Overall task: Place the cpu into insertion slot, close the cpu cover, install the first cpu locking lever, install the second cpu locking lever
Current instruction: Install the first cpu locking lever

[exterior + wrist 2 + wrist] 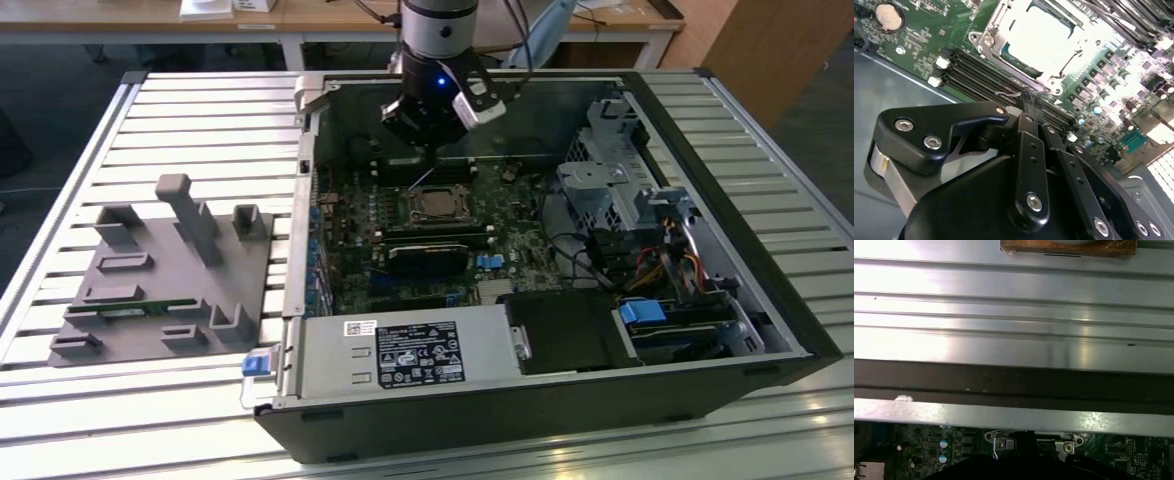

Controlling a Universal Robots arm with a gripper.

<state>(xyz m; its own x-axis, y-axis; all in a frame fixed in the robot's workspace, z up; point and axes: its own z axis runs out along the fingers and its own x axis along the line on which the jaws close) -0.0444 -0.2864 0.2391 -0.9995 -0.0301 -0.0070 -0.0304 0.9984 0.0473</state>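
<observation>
gripper (424, 152) low inside open case | just behind cpu cover (438, 205) | cover seemingly down on socket

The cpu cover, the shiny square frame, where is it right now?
In the exterior view the cpu cover lies flat over the socket in the middle of the green motherboard, just below the hand, with black memory slots beside it.

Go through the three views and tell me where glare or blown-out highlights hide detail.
In the second wrist view, glare whitens the cpu and the board to its right; in the first wrist view, the aluminium table slats shine nearly white; in the exterior view, lighting is even, with mild sheen on the slats.
</observation>
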